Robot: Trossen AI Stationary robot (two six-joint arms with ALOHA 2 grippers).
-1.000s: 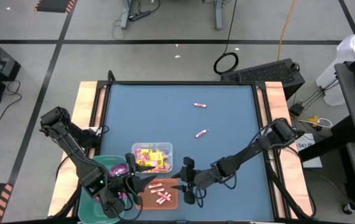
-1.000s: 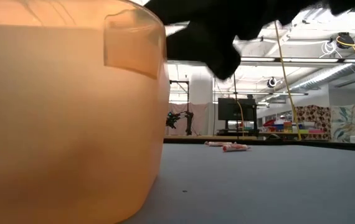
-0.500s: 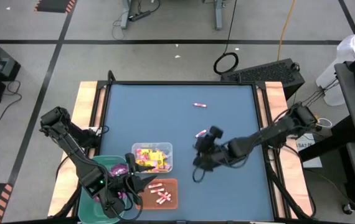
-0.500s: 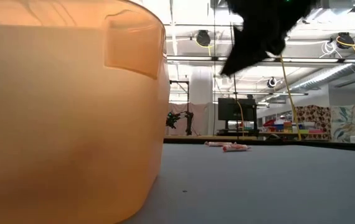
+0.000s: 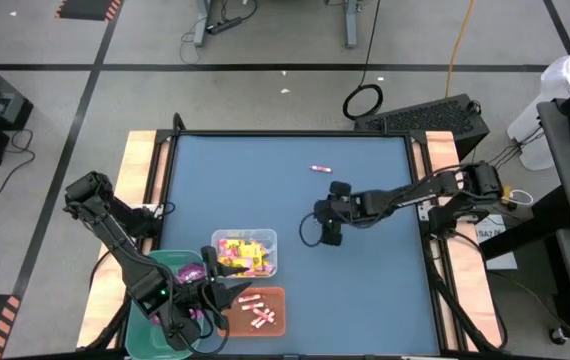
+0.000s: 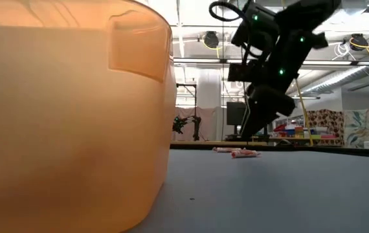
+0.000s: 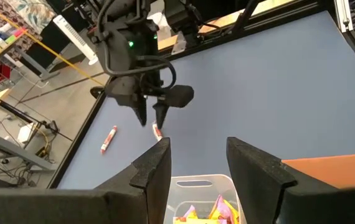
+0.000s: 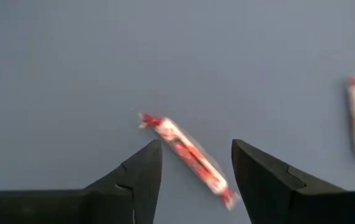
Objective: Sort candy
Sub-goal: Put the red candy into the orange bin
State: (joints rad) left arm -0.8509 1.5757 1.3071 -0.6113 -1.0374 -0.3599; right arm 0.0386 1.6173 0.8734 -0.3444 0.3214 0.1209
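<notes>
On the blue table I am hanging the right gripper, jaws parted, over a pink-and-white stick to straddle it, while the left gripper is waiting open above the bins.

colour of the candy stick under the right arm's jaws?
Thin wrapped candy stick: pink-red and white, clearest in right wrist view.

The counter is slate blue with pale wood edges. Two loose candy sticks are red-and-white striped — the bins are orange, clear and green.
</notes>
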